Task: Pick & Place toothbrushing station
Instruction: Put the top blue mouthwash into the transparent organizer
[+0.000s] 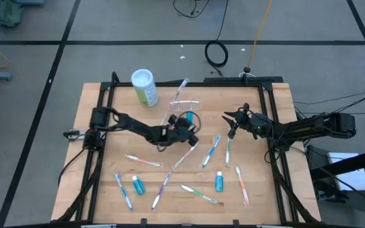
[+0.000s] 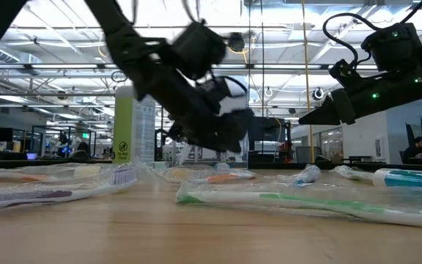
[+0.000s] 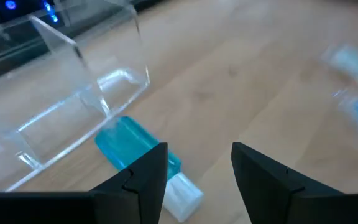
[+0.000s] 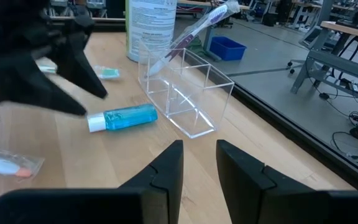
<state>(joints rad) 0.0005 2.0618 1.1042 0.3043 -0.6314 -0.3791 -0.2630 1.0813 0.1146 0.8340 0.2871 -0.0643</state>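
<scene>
Left claw [image 1: 186,126], fingers apart and empty, hovers nearest a blue mouthwash bottle; the holder [image 1: 186,105] lies at its 12 o'clock, long axis 9-to-3. Right claw [image 1: 232,117] slightly apart, idle.

Our left arm reaches in from the table's left toward its middle, left gripper [image 1: 187,125] low, its fingers [image 3: 143,180] parted and empty, our right arm extends from the right, right gripper [image 1: 231,118] raised, fingers [image 4: 166,171] narrowly apart, empty.
</scene>
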